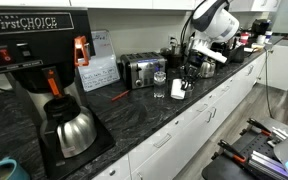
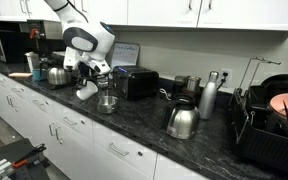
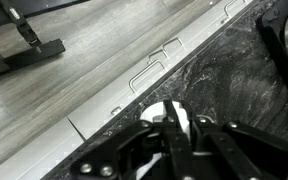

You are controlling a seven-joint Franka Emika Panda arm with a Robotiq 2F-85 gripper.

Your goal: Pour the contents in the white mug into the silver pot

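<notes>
Gripper (image 2: 89, 83) clamped on the white mug (image 2: 86, 92) w/ mug tilted. Silver pot (image 2: 107, 103) sits just beside it on the counter (image 2: 144, 118).

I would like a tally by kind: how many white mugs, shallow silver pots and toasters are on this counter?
white mug: 1
silver pot: 1
toaster: 1
Total: 3

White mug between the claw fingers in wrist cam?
Yes, the white mug shows between the fingers of the claw.
</notes>
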